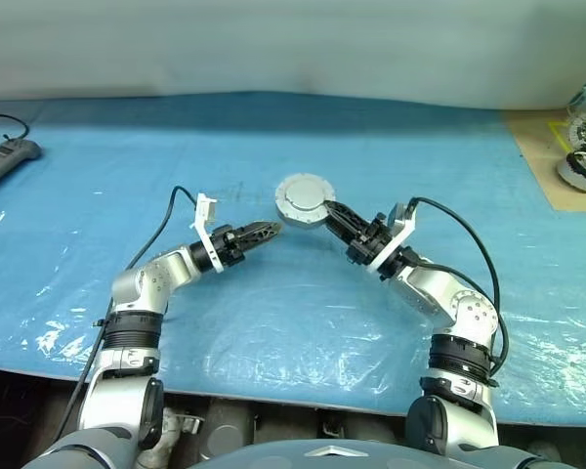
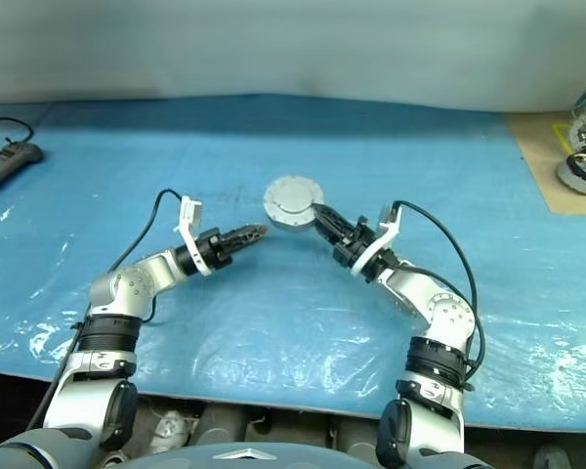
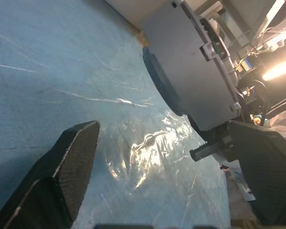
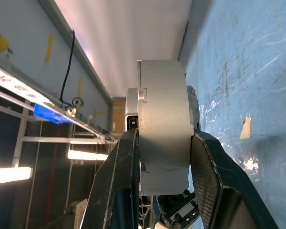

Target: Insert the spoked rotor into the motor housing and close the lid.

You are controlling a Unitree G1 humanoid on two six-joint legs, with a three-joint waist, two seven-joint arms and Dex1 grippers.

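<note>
The right gripper (image 1: 324, 208) squeezes the round grey motor housing (image 1: 304, 199) by its edge, holding it up over the middle of the blue table (image 1: 273, 313). The left gripper (image 1: 270, 232) waits beside it, fingers wide apart and empty.

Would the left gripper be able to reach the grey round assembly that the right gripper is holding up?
Probably yes. The left gripper is open, pointing at the grey assembly from close by, with only bare blue mat below. The right gripper clamps its far side, leaving the near edge free.
</note>
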